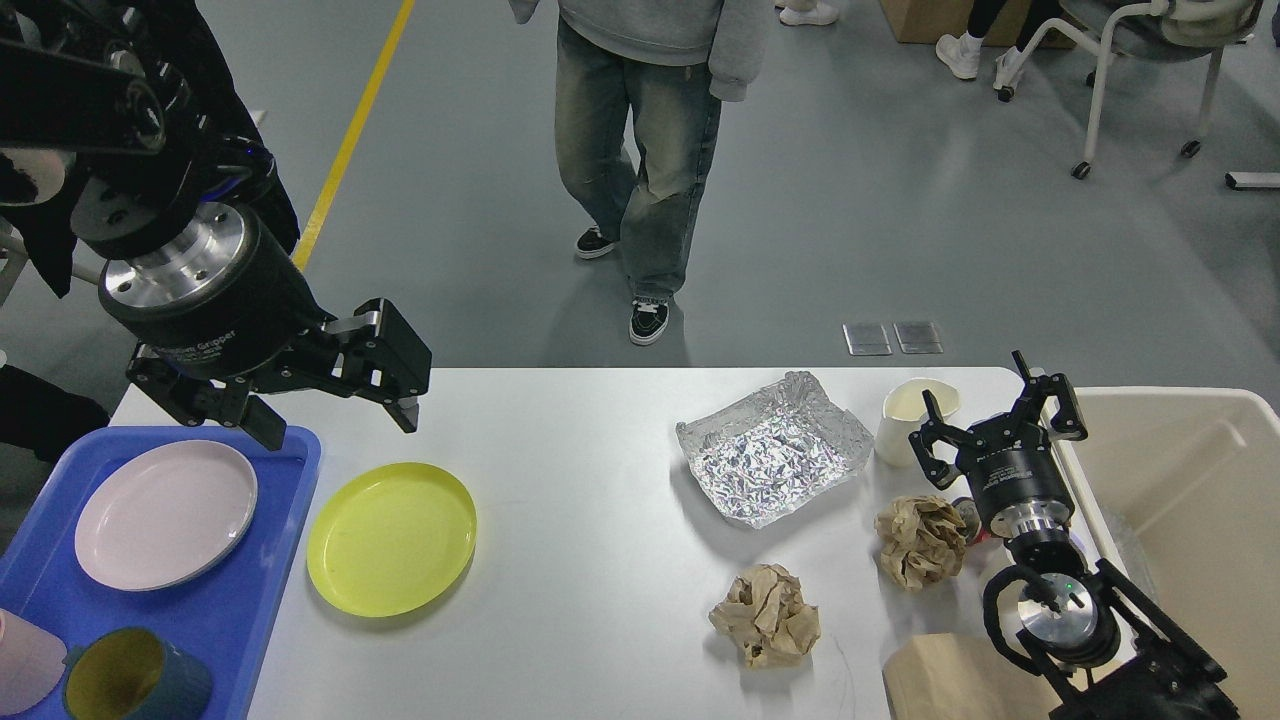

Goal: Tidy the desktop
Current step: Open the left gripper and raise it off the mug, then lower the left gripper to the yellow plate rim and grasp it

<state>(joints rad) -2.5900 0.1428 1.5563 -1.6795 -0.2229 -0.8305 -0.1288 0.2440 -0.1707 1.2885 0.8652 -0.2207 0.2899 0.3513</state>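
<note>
Bottom edge cuts off your cups [130, 680] and a paper bag [950, 680]. On the desktop [580, 500]: 2 paper wads [767, 613], 1 foil [772, 462], 1 yellow plate [392, 538]. L gripper [335, 420] and R gripper [1000, 425]: both jaws wide, empty.

The blue tray [290, 560] runs off the left and bottom edges, so its full shape isn't visible. A teal cup [140, 685] and a pale pink thing [25, 660] in its near corner are both chopped by the frame; can't tell what the pink one is. A brown paper item [940, 680] at the bottom is cut off and partly behind the right arm. Something small and reddish peeks out between the crumpled paper ball [920, 540] and that arm, too hidden to identify. The beige bin [1160, 400] runs off the right side. The worktop [580, 500] has its near edge out of frame. The standing person [640, 150] is cropped at the chest.
</note>
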